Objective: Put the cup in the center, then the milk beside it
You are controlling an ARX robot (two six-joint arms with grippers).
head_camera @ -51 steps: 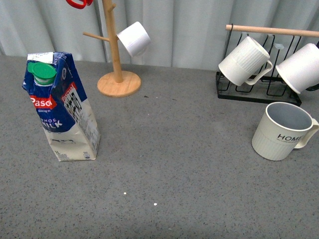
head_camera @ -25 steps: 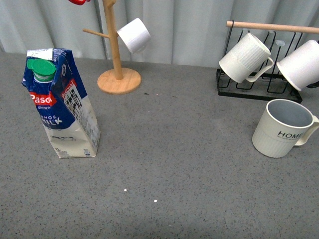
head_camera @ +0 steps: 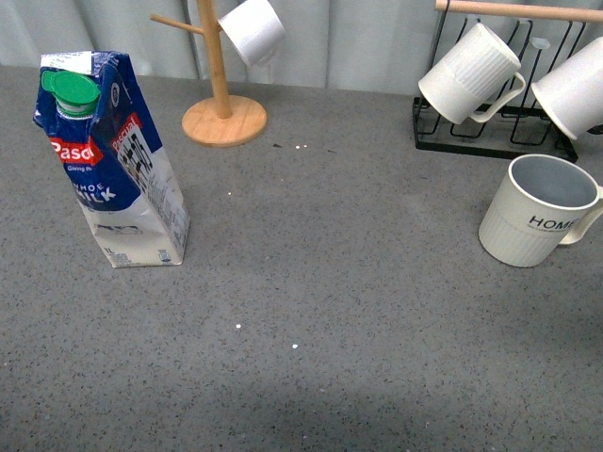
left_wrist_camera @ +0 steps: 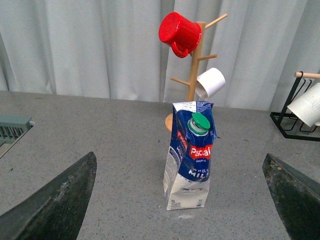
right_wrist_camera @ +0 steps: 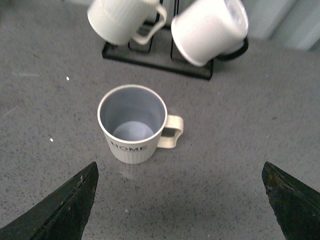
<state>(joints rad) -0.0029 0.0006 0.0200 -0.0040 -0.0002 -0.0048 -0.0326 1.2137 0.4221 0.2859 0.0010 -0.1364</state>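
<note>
Nearest the robot, left gripper (left_wrist_camera: 178,156) is holding its fingers spread wide, gripping nothing, facing the milk (left_wrist_camera: 191,150); right gripper (right_wrist_camera: 179,164) is likewise gaping, empty, looking down on the cup (right_wrist_camera: 132,124); neither arm is showing in the front view. Mid-depth on the grey table (head_camera: 330,282), milk is standing upright at left, green cap on top, red label facing near; cup is sitting upright at far right, mouth up, handle pointing right, "HOME" facing near; the two are sitting well apart. Farther back, wooden mug tree (head_camera: 219,94) is carrying a small white cup (head_camera: 252,28) and a red cup (left_wrist_camera: 179,32); black rack (head_camera: 490,141) just behind the cup is holding two ribbed mugs (head_camera: 471,75); grey curtain (left_wrist_camera: 75,45) is hanging behind everything.
</note>
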